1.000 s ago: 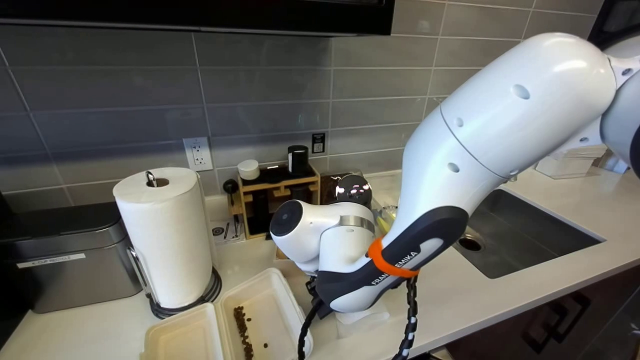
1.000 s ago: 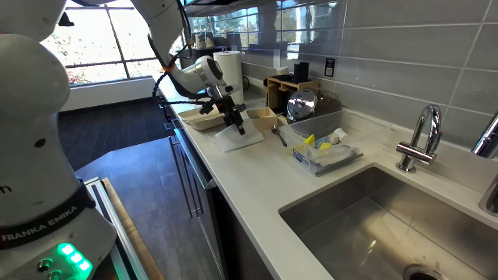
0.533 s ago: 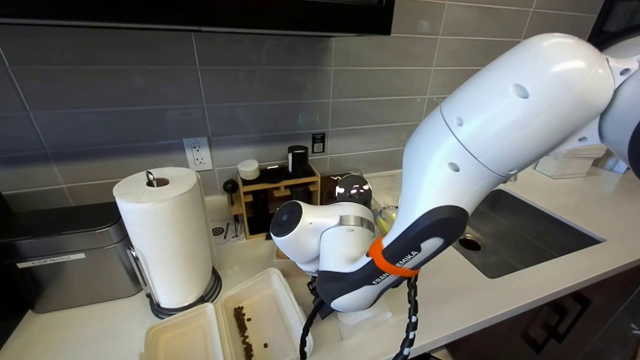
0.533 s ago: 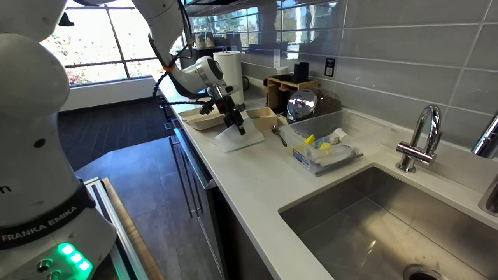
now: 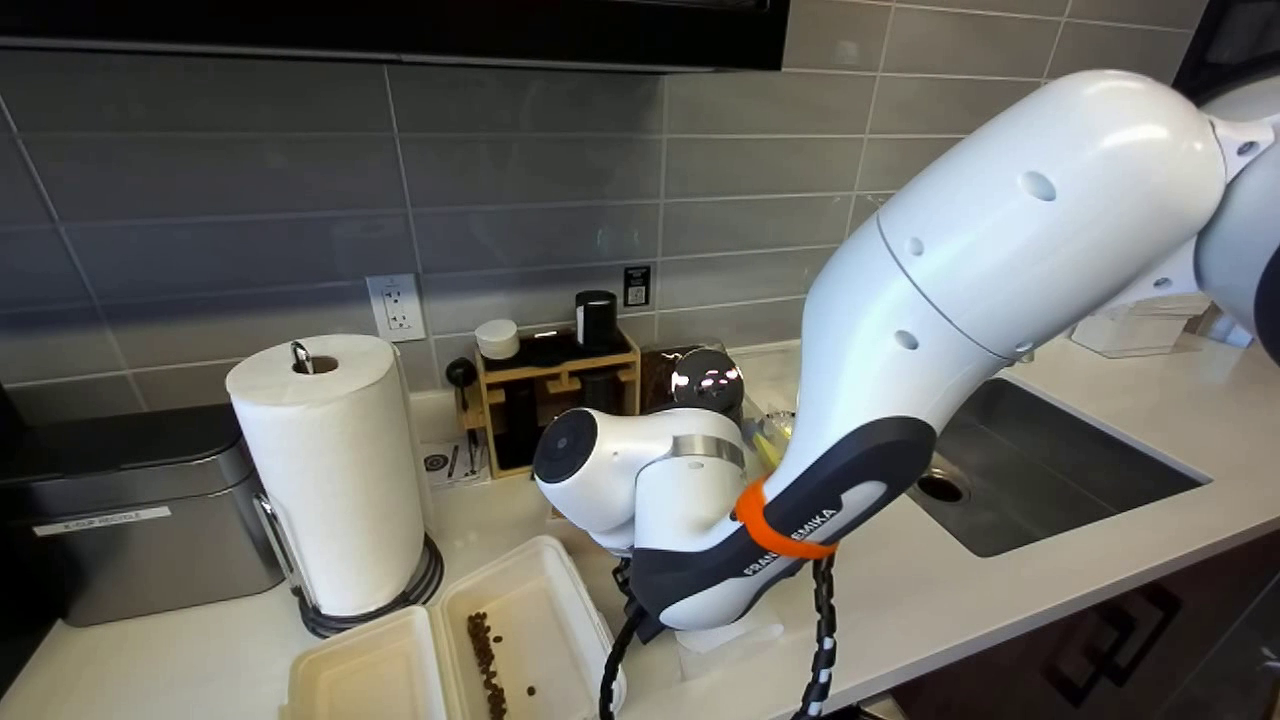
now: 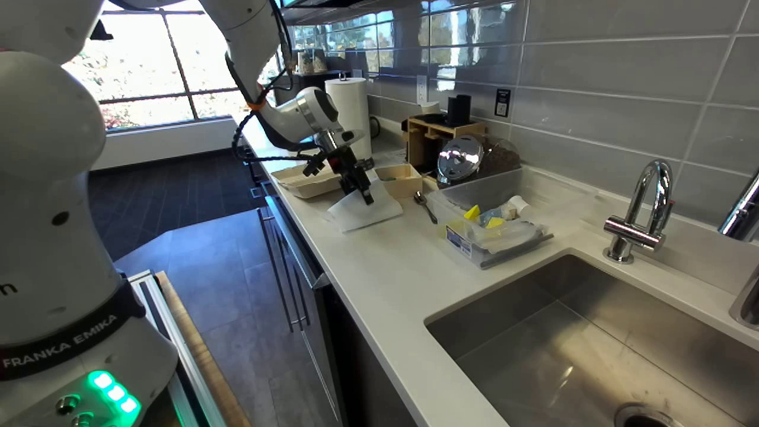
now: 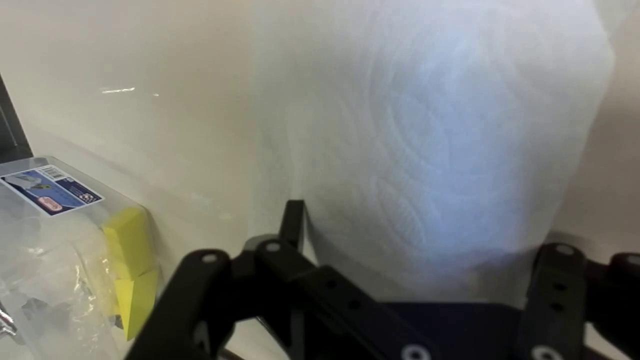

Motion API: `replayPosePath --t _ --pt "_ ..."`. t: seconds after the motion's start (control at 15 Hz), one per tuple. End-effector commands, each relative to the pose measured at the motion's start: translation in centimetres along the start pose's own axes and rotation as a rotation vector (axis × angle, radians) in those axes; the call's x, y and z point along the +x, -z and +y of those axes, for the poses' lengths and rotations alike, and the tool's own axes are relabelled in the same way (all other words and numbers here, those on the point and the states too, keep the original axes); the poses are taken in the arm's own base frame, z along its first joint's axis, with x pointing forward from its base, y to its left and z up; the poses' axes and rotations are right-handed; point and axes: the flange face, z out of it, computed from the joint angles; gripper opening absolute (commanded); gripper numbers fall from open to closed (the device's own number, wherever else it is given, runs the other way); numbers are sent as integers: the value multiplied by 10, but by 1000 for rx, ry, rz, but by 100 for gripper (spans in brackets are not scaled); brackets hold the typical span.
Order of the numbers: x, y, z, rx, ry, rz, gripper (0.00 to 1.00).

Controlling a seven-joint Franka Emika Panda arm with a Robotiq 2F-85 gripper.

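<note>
A crumpled sheet of white paper towel [image 6: 367,214] lies on the counter under my gripper [image 6: 364,196], one part of it raised. In the wrist view the sheet [image 7: 450,130] fills the gap behind and between my widely parted jaws. My gripper [image 7: 422,235] stands open there, one slim finger [image 7: 294,220] against the paper's side; the opposite fingertip is hidden. Whether the paper touches either pad I cannot tell. Close by are an open white takeaway box [image 5: 545,610] with small brown beans [image 5: 483,650], and a tan box [image 6: 406,184]. My arm hides the gripper's tips in an exterior view.
A clear plastic bin [image 6: 453,216] with yellow pieces and bags stands beside the sheet, a spoon [image 6: 422,201] between them. The paper roll [image 5: 325,480], wooden organiser [image 5: 560,385] and chrome-lidded jar [image 6: 459,159] line the wall. A sink [image 6: 533,302] lies past the bin.
My wrist has dipped slightly and drifted a little to the left in an exterior view. The paper sheet has shifted by a small amount. Everything else looks the same.
</note>
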Motion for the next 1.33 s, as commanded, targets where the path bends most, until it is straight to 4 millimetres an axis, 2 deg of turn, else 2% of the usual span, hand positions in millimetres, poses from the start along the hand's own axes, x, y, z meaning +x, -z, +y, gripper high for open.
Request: replayPosePath --t 0.0,0.33,0.6,1.27 --pt "-5 -8 -18 -21 -2 5 91" --pt "-2 -18 -17 -5 -45 -15 93" --pt "-2 -17 -14 -27 -93 -5 98" --pt "2 -26 7 -108 -174 -13 100"
